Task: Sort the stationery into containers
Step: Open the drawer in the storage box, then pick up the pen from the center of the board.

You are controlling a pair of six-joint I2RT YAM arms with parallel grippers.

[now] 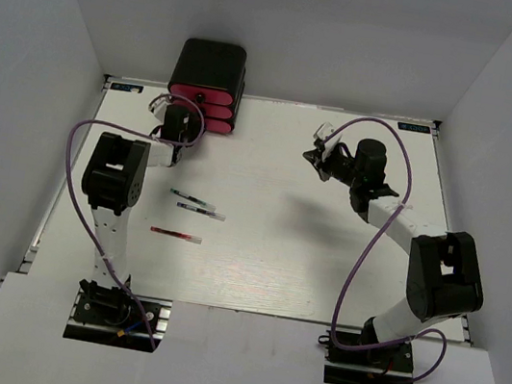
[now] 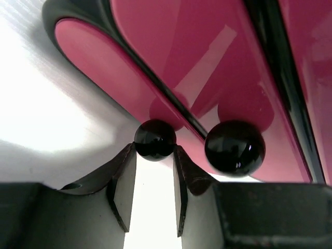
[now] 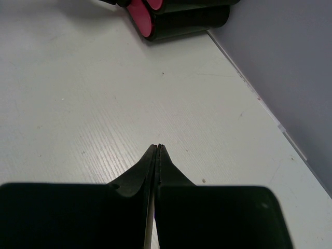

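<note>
Pink-red drawers w/ black knobs, black cabinet, red pen, two prob. dark pens.

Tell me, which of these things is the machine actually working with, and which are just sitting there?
Part of the job:
- black cabinet with pink drawers
- red pen
- upper dark pen
- lower dark pen
- left end effector, gripping a drawer knob

Just there:
- right end effector, shut, empty
- purple cable
- white table

The top camera looked down on my whole desk from behind. My left wrist view pressed close to the drawers; my right saw them from afar.
</note>
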